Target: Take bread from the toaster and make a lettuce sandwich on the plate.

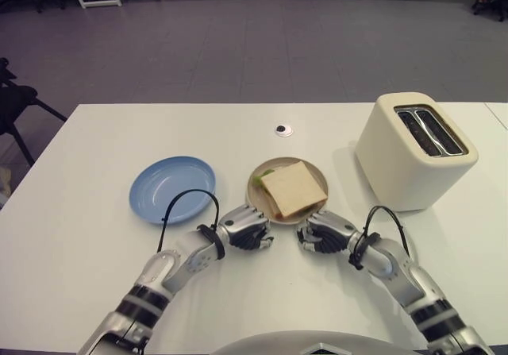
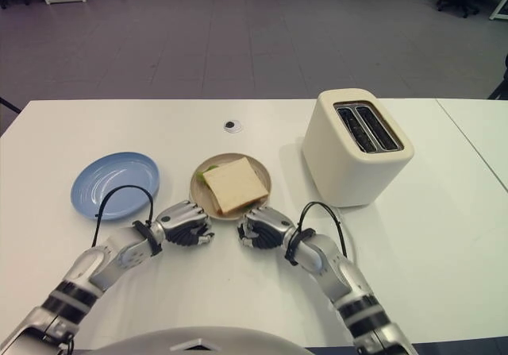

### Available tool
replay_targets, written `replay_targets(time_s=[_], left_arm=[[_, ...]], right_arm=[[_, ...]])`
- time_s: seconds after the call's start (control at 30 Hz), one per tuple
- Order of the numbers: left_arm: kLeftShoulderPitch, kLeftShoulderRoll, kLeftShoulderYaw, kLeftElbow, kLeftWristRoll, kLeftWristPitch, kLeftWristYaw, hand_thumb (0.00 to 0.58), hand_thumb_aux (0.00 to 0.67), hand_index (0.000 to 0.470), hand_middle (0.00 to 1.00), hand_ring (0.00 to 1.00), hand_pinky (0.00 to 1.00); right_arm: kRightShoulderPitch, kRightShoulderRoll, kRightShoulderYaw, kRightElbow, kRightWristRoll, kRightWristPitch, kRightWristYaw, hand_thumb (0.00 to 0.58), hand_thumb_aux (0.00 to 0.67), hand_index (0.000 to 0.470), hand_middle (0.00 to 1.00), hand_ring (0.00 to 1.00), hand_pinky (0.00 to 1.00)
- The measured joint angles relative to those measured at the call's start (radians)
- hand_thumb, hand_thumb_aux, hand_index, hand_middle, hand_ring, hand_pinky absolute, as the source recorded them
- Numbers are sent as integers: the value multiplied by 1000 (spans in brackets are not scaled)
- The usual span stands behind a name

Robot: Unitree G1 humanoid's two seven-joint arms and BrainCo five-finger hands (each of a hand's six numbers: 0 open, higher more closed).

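Note:
A tan plate point(image 1: 313, 171) in the middle of the white table carries a slice of bread point(image 1: 292, 189) lying on green lettuce point(image 1: 262, 176), which peeks out at the slice's left edge. The cream toaster point(image 1: 413, 150) stands to the right, and its two slots look dark and empty. My left hand point(image 1: 248, 229) rests on the table just below the plate's left rim, fingers curled and holding nothing. At the plate's lower right rim sits my right hand point(image 1: 324, 233), fingers curled and holding nothing.
An empty blue plate point(image 1: 171, 187) lies left of the tan plate. A small round black-and-white fitting point(image 1: 283, 129) sits in the tabletop behind the plates. The table's far edge gives onto a grey floor.

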Motion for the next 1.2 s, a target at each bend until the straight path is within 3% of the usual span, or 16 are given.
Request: replay_targets(time_s=[0.13, 0.2, 0.27, 0.3, 0.33, 0.37, 0.4, 0.43, 0.47, 0.6, 0.73, 0.83, 1.2], left_arm=[[-166, -47, -47, 214, 38, 12, 143, 580, 670, 470, 1000, 1000, 1000], [-177, -49, -57, 238, 38, 7, 173, 580, 670, 470, 1000, 1000, 1000], [-149, -37, -60, 194, 28, 6, 180, 580, 670, 470, 1000, 1000, 1000], [-100, -18, -52, 114, 17, 9, 164, 580, 662, 464, 1000, 1000, 1000], [-24, 8, -43, 18, -8, 11, 140, 554, 528, 370, 1000, 1000, 1000], [38, 25, -33, -62, -29, 13, 127, 482, 394, 276, 1000, 1000, 1000], [129, 41, -16, -168, -67, 14, 108, 83, 50, 35, 631, 631, 631], [214, 47, -3, -264, -117, 13, 96, 0, 0, 0, 71, 71, 71], [280, 48, 5, -337, -166, 11, 89, 0, 0, 0, 0, 0, 0], [491, 27, 41, -509, -517, -107, 88, 0, 0, 0, 0, 0, 0], [467, -8, 83, -431, -825, -189, 3, 0, 0, 0, 0, 0, 0], [435, -26, 138, -367, -951, -214, -50, 0, 0, 0, 0, 0, 0], [415, -78, 209, -268, -1072, -287, -213, 0, 0, 0, 0, 0, 0]], right_arm=[[-140, 18, 2, 186, 0, 3, -111, 580, 670, 470, 988, 988, 988], [-142, 15, 2, 196, 3, -8, -133, 580, 670, 470, 976, 976, 976], [-113, -6, -6, 165, 24, -27, -145, 519, 452, 317, 733, 733, 733], [-75, -26, -19, 115, 36, -35, -145, 325, 226, 159, 455, 455, 455], [-20, -56, -39, 59, 57, -47, -144, 0, 0, 0, 0, 0, 0], [24, -77, -55, 21, 78, -57, -140, 0, 0, 0, 0, 0, 0], [80, -97, -75, -31, 118, -83, -137, 0, 0, 0, 0, 0, 0], [125, -111, -90, -80, 169, -116, -130, 0, 0, 0, 0, 0, 0], [159, -118, -101, -122, 225, -143, -120, 0, 0, 0, 0, 0, 0], [290, -115, -119, -245, 609, -270, -25, 0, 0, 0, 0, 0, 0], [300, -58, -140, -262, 901, -286, 73, 0, 0, 0, 0, 0, 0], [295, -37, -148, -248, 970, -285, 142, 0, 0, 0, 0, 0, 0], [296, 34, -218, -249, 1124, -273, 287, 0, 0, 0, 0, 0, 0]])
